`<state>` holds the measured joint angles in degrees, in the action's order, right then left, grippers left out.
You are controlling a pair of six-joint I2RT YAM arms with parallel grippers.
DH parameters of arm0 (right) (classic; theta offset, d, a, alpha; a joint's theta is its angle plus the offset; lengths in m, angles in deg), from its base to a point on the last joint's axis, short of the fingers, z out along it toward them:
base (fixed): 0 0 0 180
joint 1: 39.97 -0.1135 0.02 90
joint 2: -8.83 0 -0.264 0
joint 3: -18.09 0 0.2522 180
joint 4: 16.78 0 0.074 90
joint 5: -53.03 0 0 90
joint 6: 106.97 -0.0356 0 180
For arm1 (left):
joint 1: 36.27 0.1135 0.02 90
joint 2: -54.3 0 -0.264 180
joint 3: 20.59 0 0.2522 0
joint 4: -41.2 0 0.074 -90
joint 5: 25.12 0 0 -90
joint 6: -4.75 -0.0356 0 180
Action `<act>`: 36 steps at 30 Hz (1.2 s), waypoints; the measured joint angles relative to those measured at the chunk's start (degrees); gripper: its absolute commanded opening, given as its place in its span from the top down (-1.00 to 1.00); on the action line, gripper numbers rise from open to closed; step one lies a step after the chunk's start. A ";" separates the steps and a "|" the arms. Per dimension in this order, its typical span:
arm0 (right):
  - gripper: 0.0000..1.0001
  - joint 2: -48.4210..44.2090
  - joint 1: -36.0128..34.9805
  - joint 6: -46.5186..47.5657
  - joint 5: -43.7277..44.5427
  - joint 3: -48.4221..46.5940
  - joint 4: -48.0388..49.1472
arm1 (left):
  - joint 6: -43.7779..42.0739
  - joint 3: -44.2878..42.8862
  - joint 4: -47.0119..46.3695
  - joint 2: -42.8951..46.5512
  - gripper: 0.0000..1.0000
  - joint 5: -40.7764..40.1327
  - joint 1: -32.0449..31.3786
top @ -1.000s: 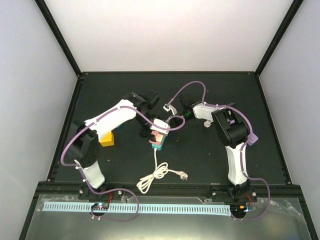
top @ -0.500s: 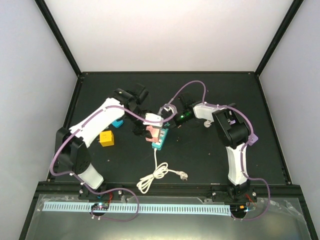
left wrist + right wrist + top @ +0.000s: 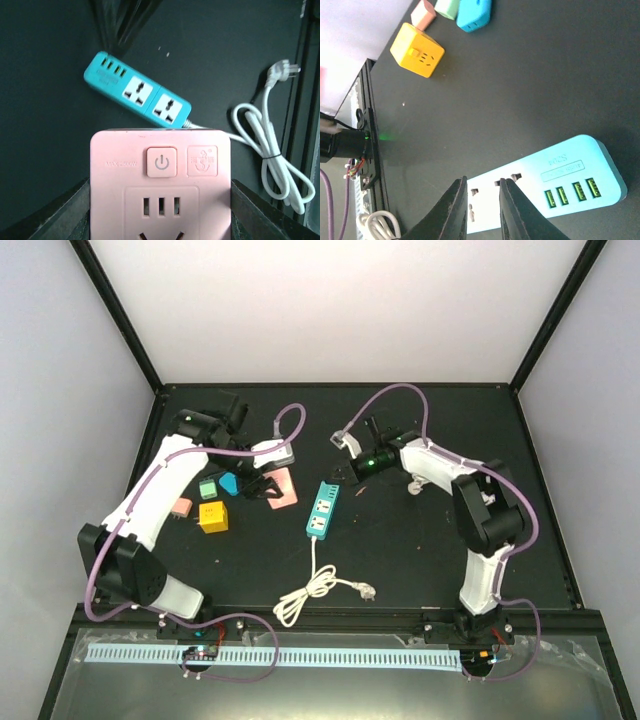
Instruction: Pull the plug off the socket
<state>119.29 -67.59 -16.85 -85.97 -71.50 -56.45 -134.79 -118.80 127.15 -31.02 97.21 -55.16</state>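
We see a black tabletop point(image 3: 420, 540) with 2 white arms reaching over it. A teal power strip point(image 3: 322, 508) lies flat near the centre, both its sockets bare. Its white cord point(image 3: 310, 590) is coiled toward the near edge. The left pincer point(image 3: 268, 480) is clenched on the pink plug point(image 3: 160, 185), just left of the strip and apart from it. The right pincer point(image 3: 482, 181) hovers above the strip, fingers slightly parted, grasping nothing. A yellow cube point(image 3: 212, 516) sits at the left.
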 measured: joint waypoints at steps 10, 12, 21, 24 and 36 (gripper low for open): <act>0.46 -10.23 0.11 5.27 4.00 3.43 -3.04 | 9.64 5.22 2.27 -2.60 0.48 -19.47 1.60; 0.45 -11.06 0.37 6.01 4.55 4.33 -3.45 | 11.45 5.09 4.37 -2.67 0.48 -23.04 1.60; 0.44 -11.19 3.85 6.45 5.44 6.12 -3.63 | 16.26 11.87 11.43 -2.45 0.44 -33.83 1.09; 0.44 -11.19 4.46 6.45 5.40 6.14 -3.63 | 17.51 17.14 12.17 -2.69 0.44 -39.50 0.39; 0.44 -11.19 7.21 6.38 4.57 6.23 -3.52 | 21.38 21.31 11.32 -8.98 0.36 -52.35 -4.92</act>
<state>108.10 -60.38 -10.47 -81.40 -65.27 -59.97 -113.42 -97.49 138.47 -40.00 44.87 -60.08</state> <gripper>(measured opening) 0.281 0.641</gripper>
